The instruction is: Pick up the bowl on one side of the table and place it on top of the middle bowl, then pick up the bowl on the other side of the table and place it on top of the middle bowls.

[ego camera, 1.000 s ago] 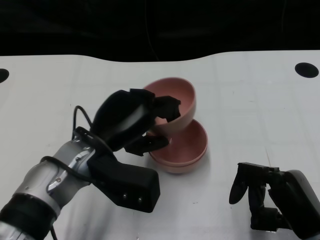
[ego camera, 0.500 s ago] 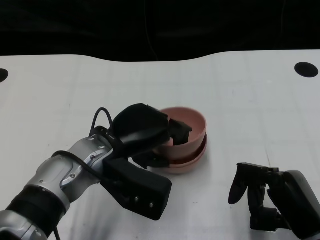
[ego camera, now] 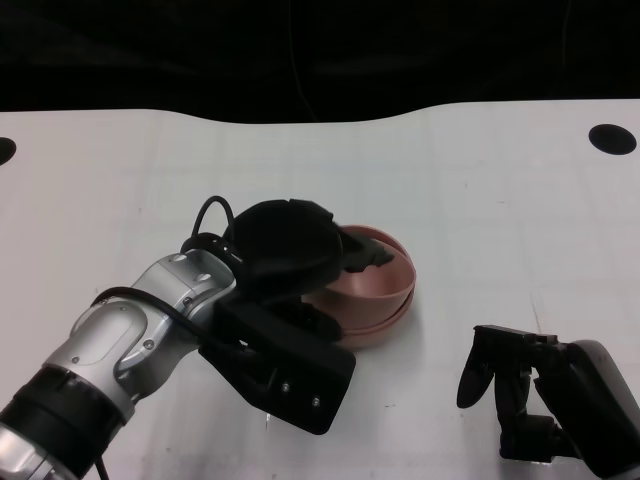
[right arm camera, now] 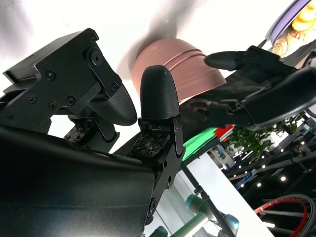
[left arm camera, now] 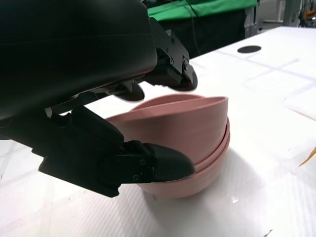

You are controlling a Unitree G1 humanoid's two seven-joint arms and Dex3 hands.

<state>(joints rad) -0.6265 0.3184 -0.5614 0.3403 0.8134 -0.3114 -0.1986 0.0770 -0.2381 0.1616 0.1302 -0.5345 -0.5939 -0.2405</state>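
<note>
A stack of nested pink bowls (ego camera: 385, 300) sits at the table's middle. The top pink bowl (ego camera: 378, 268) lies tilted in the stack, and my left hand (ego camera: 290, 258) is letting go of its near-left rim. In the left wrist view the fingers (left arm camera: 170, 74) reach over the rim of the top bowl (left arm camera: 187, 123) while the thumb (left arm camera: 158, 165) stands open beside its outer wall. My right hand (ego camera: 530, 395) is held still above the table at the lower right, fingers apart and holding nothing. The right wrist view shows its fingers (right arm camera: 158, 94) with the pink stack (right arm camera: 173, 66) beyond them.
The white table (ego camera: 500, 220) has a black round hole (ego camera: 612, 139) at the far right and another (ego camera: 4, 150) at the far left edge. Its far edge meets a dark background. A black cable (ego camera: 208, 212) loops up from my left wrist.
My left hand has brought the tilted top bowl down and forward, so it now sits tilted in the stack. The right hand has not moved.
</note>
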